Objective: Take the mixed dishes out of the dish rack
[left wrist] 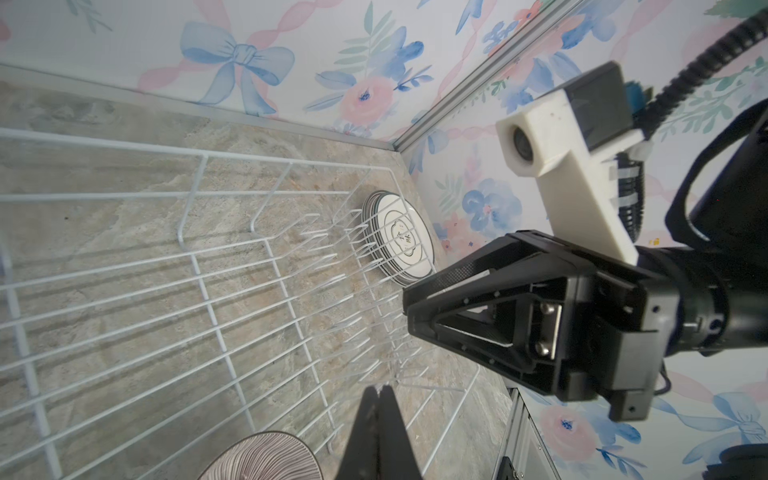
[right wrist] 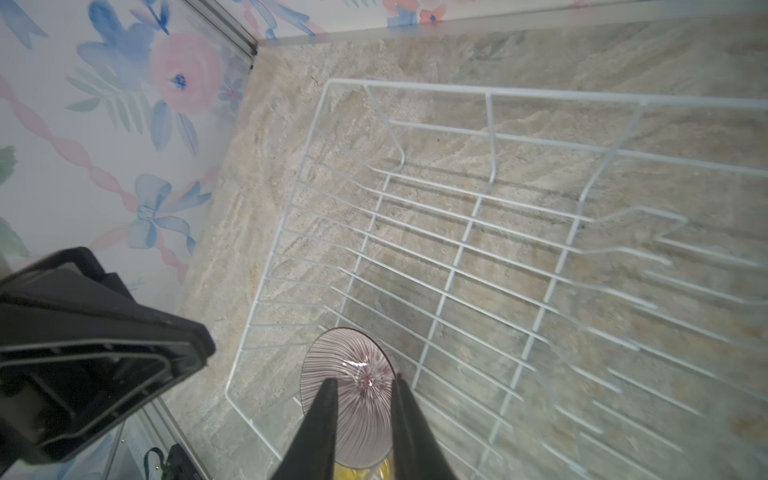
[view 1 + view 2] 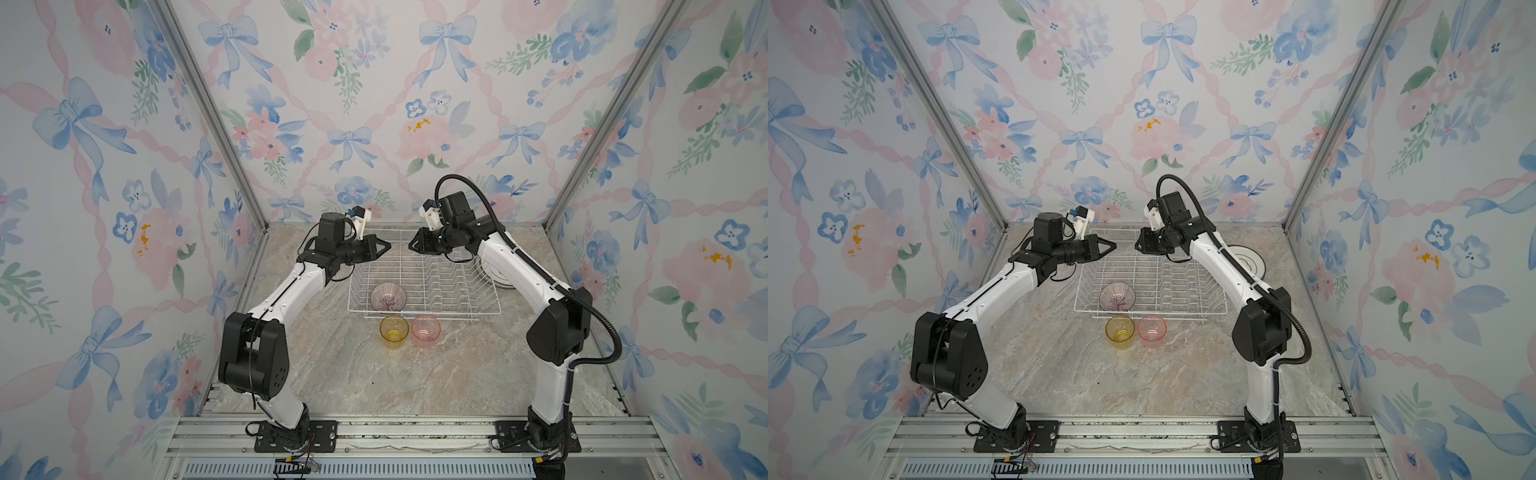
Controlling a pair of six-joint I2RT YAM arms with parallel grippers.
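The white wire dish rack stands mid-table, and the purple-striped bowl sits in its near left corner. Just in front of the rack, on the table, are a yellow tumbler and a pink tumbler. A stack of plates lies right of the rack, partly behind my right arm. My left gripper hovers shut and holding nothing above the rack's far left. Facing it, my right gripper hangs slightly open with nothing between its fingers.
Floral walls close in the marble table on three sides, with metal posts in the far corners. Both arm bases are bolted to a rail along the front edge. The two grippers' tips are close together above the rack's far side.
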